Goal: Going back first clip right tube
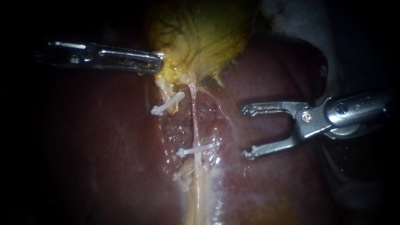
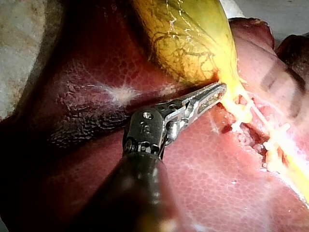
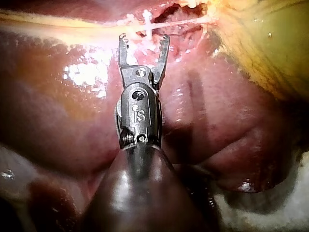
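My left instrument [image 2: 219, 90] has its jaws closed, with the tips pinching the yellow lower edge of the gallbladder [image 2: 188, 38]. The liver [image 2: 212, 183], dark red and mottled, lies under and beside my shaft. Ahead of the jaws, pale strands [image 2: 256, 112] cross a raw patch of tissue. Glare hides their detail.

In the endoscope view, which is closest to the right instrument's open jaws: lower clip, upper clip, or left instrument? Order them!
1. Lower clip, on the right tube, just beside the open right instrument.
2. Upper clip, higher up, left of that tube.
3. Left instrument, farthest, upper left by the gallbladder.
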Controlling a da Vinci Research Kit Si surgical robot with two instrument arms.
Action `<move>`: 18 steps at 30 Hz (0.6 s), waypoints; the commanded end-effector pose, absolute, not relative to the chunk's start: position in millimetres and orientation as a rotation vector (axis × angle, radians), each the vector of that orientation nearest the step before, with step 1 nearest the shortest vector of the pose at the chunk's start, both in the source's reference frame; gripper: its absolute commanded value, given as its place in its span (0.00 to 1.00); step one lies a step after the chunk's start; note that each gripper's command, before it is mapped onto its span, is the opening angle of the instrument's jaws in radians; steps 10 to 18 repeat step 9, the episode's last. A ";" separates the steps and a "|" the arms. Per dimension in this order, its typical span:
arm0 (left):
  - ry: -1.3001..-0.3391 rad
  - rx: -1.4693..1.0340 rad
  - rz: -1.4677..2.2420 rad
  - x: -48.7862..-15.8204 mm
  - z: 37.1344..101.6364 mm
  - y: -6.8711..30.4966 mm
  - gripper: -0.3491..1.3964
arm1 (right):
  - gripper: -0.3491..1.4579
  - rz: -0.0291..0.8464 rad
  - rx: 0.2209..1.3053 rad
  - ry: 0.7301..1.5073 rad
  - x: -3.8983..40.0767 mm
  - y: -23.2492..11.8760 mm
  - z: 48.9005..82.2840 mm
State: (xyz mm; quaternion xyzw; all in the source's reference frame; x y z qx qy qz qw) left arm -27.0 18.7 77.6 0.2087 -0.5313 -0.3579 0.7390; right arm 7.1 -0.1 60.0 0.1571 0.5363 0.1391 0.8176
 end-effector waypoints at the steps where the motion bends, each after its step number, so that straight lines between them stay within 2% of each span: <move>1: -1.165 0.459 -0.786 -27.0 77.6 18.7 0.00 | 0.53 0.296 0.335 1.143 7.1 -0.1 60.0; 18: -1.164 0.460 -0.787 -27.0 77.4 18.8 0.00 | 0.53 0.296 0.336 1.143 7.3 0.0 60.2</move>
